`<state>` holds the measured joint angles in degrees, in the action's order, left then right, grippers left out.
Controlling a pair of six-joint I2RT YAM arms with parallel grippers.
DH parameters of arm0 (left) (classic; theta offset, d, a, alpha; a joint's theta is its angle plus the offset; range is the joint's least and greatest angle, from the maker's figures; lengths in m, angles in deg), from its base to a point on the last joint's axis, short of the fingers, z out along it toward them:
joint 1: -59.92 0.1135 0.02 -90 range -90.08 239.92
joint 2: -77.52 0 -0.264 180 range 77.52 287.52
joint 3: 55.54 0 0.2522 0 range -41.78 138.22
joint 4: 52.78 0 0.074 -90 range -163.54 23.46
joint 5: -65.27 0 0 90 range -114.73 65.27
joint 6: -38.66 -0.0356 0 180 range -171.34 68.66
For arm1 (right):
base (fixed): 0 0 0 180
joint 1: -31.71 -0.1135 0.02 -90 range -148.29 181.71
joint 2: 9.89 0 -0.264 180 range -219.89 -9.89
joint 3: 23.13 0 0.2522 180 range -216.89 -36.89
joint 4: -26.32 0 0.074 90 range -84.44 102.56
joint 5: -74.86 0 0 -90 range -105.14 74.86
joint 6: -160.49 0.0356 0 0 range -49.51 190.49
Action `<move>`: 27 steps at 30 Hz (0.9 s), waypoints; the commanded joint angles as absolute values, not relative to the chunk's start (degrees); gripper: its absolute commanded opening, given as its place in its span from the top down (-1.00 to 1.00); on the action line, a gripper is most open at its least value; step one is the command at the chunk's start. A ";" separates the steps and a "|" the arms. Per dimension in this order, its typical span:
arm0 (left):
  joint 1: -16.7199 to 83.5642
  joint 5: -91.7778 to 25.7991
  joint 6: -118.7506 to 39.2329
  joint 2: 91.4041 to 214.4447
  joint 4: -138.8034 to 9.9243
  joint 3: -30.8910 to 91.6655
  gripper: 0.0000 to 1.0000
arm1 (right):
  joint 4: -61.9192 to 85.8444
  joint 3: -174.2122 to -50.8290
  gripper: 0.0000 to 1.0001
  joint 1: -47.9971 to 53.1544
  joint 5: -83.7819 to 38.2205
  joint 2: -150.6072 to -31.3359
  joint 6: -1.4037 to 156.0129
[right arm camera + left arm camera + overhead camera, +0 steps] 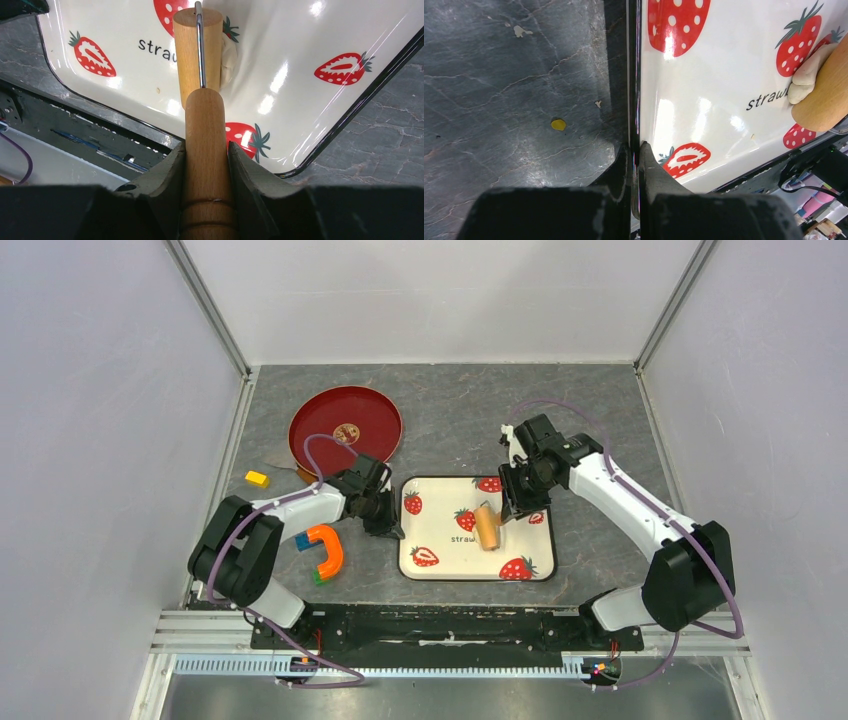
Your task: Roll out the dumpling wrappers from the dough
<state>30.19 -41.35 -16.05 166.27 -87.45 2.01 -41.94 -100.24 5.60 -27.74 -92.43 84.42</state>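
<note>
**Q.** Where did the dough lie from your claw?

**A.** Straight ahead of my right claw (206, 150), which was clenched round the handle of the roller (487, 527). The dough (227, 56) sat mid-tray, tucked against the barrel's side and partly hidden beneath it.

**Q.** And the long axis?

**A.** The barrel ran roughly near-to-far across the tray (704, 115), so I judged the coming stroke must travel crosswise. My left claw (634, 147), well apart from the dough, was pinched on the tray's left rim.
</note>
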 commanded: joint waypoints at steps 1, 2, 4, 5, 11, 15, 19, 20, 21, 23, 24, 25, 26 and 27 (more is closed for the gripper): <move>28.35 -36.26 -19.14 169.84 -87.11 1.28 0.96 | -40.09 -92.84 1.00 2.84 -20.87 -99.07 82.96; 28.37 -36.25 -19.16 169.91 -87.13 1.37 0.96 | -40.01 -92.85 1.00 2.50 -20.95 -99.27 82.95; 28.20 -36.24 -19.16 170.12 -87.13 1.46 0.96 | -39.92 -92.76 1.00 1.81 -21.19 -99.61 82.95; 28.11 -36.22 -19.12 170.19 -87.14 1.46 0.96 | -39.84 -92.68 1.00 1.46 -21.27 -99.73 82.98; 27.67 -36.15 -19.16 170.86 -87.20 1.72 0.96 | -38.91 -91.60 1.00 0.25 -22.07 -100.46 83.27; 27.49 -36.07 -19.17 171.12 -87.22 1.90 0.96 | -37.99 -90.86 1.00 -0.11 -22.93 -100.99 83.25; 27.23 -35.64 -19.11 171.34 -87.71 2.23 0.96 | -37.72 -90.58 1.00 -0.11 -22.86 -101.94 82.97; 27.20 -35.56 -19.21 171.31 -87.80 2.25 0.96 | -37.55 -90.64 1.00 -0.11 -23.00 -102.19 82.83; 27.14 -35.55 -19.26 171.33 -87.88 2.34 0.96 | -37.46 -90.70 1.00 -0.11 -23.16 -102.49 82.83; 26.96 -35.35 -19.25 171.31 -88.03 2.43 0.96 | -37.45 -90.98 1.00 -0.05 -23.14 -103.30 82.72; 26.88 -35.28 -19.22 171.45 -88.08 2.43 0.96 | -37.45 -91.17 1.00 -0.11 -23.05 -103.66 82.69; 26.87 -35.24 -19.25 171.48 -88.08 2.51 0.96 | -37.39 -91.33 1.00 -0.11 -23.14 -103.89 82.69; 26.87 -35.13 -19.28 171.49 -88.16 2.51 0.96 | -37.45 -91.48 1.00 -0.16 -22.89 -104.03 82.69; 26.85 -34.99 -19.28 171.63 -88.25 2.51 0.96 | -37.60 -91.70 1.00 -0.11 -22.67 -104.19 82.66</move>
